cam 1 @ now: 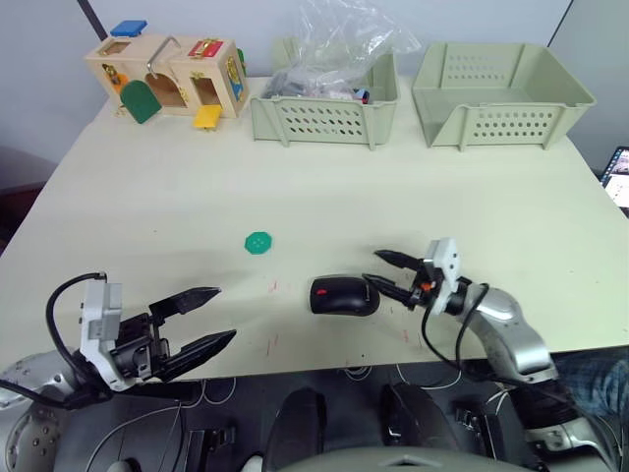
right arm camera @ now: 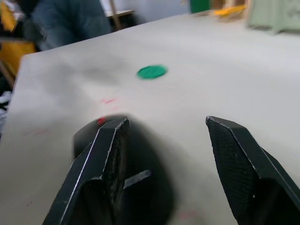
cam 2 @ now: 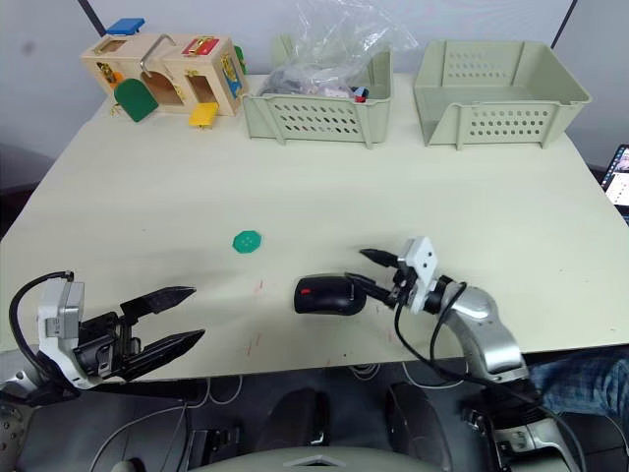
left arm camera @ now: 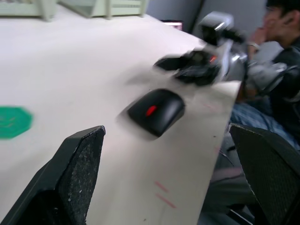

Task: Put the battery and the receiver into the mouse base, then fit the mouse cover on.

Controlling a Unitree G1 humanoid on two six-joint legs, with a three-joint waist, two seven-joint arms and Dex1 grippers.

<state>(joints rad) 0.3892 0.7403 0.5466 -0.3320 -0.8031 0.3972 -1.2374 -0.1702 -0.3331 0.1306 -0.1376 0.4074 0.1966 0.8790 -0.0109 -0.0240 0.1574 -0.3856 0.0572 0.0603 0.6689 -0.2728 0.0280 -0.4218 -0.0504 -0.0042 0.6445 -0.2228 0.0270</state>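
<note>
The mouse base (cam 1: 318,301), black with a red part at its left end, lies near the table's front edge. The glossy black mouse cover (cam 1: 354,295) sits on top of it, and a small grey mark shows on the cover (right arm camera: 140,187) in the right wrist view. I cannot tell how tightly the cover sits. My right gripper (cam 1: 381,272) is open at the mouse's right end, its nearer finger (right arm camera: 105,164) over the cover and the other beside it. My left gripper (cam 1: 224,315) is open at the front left, well apart from the mouse. The battery and the receiver are hidden.
A green disc (cam 1: 258,242) lies left of and behind the mouse. At the back stand a wooden lock box (cam 1: 167,77), a basket with a plastic bag (cam 1: 324,116) and an open basket (cam 1: 501,98). A person (left arm camera: 281,33) sits beyond the table's right side.
</note>
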